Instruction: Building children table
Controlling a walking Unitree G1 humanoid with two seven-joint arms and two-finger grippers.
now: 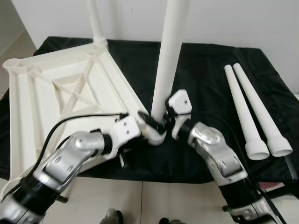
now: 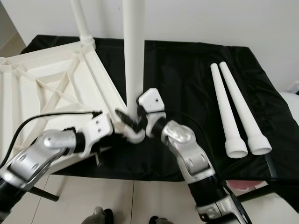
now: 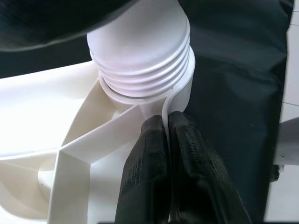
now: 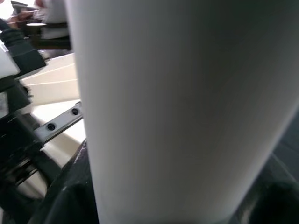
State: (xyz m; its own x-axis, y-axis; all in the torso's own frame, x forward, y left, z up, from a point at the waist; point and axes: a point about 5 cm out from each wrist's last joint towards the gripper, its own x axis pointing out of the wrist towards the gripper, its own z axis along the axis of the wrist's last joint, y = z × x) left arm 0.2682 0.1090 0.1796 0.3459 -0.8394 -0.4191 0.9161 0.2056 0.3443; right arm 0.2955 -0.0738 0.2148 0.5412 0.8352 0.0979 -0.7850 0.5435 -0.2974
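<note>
A black cloth (image 1: 210, 70), creased and faintly glossy, covers the table and hangs over its near edge; behind stands a plain white wall, and below lies a floor of pale tiles.

The white plastic tabletop (image 1: 42, 93) lies upside down on the cloth's left half, its underside a grid of thin moulded ribs with diagonal cross-bracing and round sockets at the corners. One tapered leg (image 1: 97, 23) stands upright in the far corner socket.

A second white leg (image 1: 169, 51), a smooth matte tube, stands upright at the near corner socket (image 1: 158, 135); the left wrist view shows its ridged screw thread (image 3: 145, 74) sitting in the socket's collar, part of the thread still exposed above it.

Two spare legs (image 1: 254, 112) lie side by side, touching, on the cloth to the right, flared ends towards the near edge.

The left claw (image 1: 152, 122) has its rubbery black fingers (image 3: 187, 158) pinched together on a thin rib of the tabletop just beside the socket. The right claw (image 1: 167, 122) is at the base of the standing leg, against the tube; I cannot tell whether its fingers are closed on it.
</note>
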